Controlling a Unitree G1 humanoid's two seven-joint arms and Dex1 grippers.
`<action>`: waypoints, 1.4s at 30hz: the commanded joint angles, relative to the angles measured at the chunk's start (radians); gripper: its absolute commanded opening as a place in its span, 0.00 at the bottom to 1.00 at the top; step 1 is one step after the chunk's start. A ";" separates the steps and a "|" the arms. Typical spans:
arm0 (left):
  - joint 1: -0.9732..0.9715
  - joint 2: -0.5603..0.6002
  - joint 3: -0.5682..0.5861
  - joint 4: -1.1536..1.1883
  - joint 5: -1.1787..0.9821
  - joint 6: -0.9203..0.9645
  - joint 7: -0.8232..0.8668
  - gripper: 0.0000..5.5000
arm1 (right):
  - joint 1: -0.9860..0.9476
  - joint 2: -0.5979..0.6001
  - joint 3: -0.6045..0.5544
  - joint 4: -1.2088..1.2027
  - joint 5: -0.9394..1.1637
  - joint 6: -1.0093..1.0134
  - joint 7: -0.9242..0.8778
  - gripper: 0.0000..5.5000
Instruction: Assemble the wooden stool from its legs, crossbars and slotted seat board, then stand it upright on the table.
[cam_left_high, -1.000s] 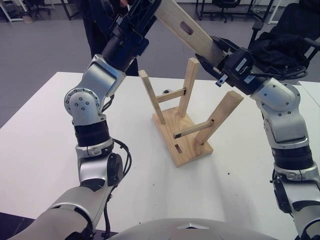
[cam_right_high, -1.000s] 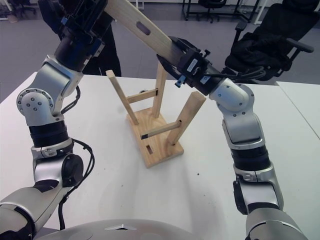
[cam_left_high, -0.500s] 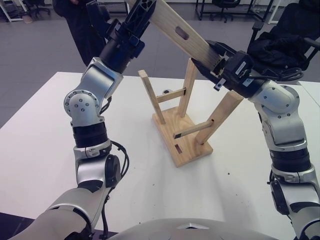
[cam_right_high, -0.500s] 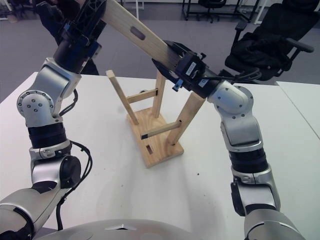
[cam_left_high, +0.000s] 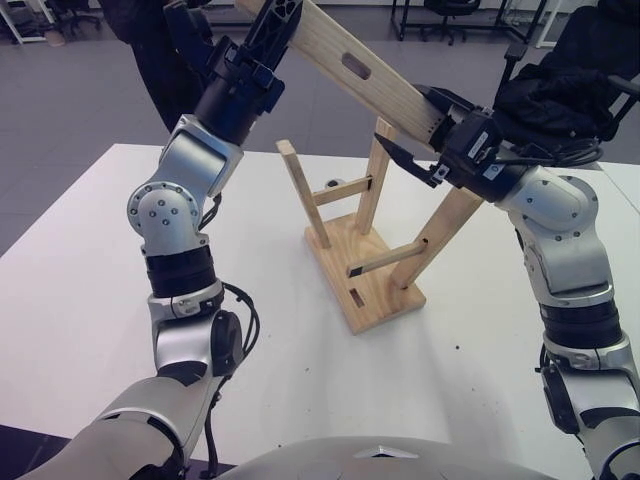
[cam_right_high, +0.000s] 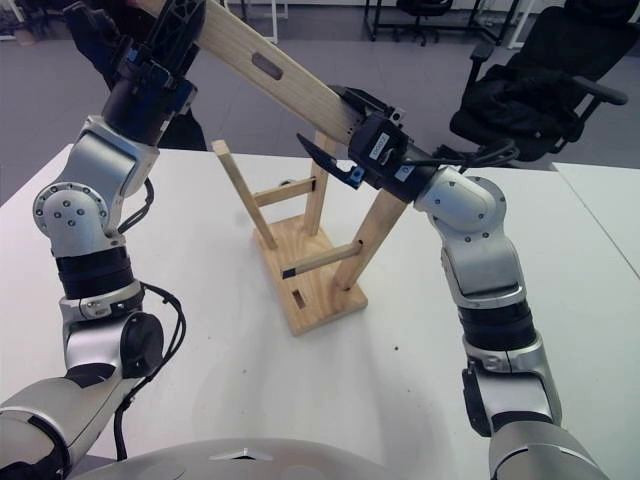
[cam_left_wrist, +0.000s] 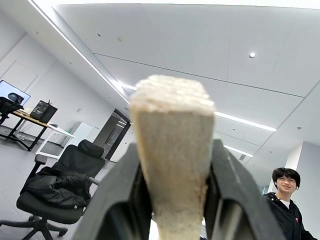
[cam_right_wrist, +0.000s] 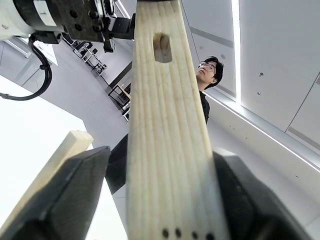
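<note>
Your left fingers (cam_left_wrist: 114, 200) are clenched on the end of the slotted board (cam_left_high: 385, 88). The left wrist view gives you the end grain pinched tight between both of them. Your right fingers (cam_right_wrist: 65, 200) sit spread on either side of the board's other end. The right wrist view shows a gap on one side, and the head views show the lower finger hanging clear beneath the wood, so that hand is released.

From the head views, the board runs as a sloping span from the left fingers, raised high, down to the right fingers. Directly below the right fingers stands the part-built stool (cam_left_high: 335, 250), its base flat on the bench (cam_left_high: 80, 250). Three legs (cam_left_high: 303, 195) point up, two joined by a crossbar, the third with a crossbar whose far end is free. The tallest leg's top is just beside the lower right finger, and another leg's top is close under that wrist.

The white bench spreads wide around the stool. Behind the right fingers, beyond the bench edge, there is a black office chair (cam_left_high: 570, 90) on grey floor.
</note>
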 joint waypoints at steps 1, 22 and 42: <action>0.010 0.027 0.019 -0.017 0.013 -0.014 0.011 0.19 | -0.021 -0.004 -0.002 -0.011 -0.014 -0.013 0.002 0.74; 0.423 0.413 -0.014 -0.431 0.077 0.153 -0.016 0.19 | 0.328 0.064 -0.179 0.665 -0.033 -0.027 -0.144 0.98; 0.821 0.305 -0.035 -0.558 0.026 0.097 0.637 0.19 | 0.598 0.145 0.162 0.263 -0.059 -0.043 0.050 0.98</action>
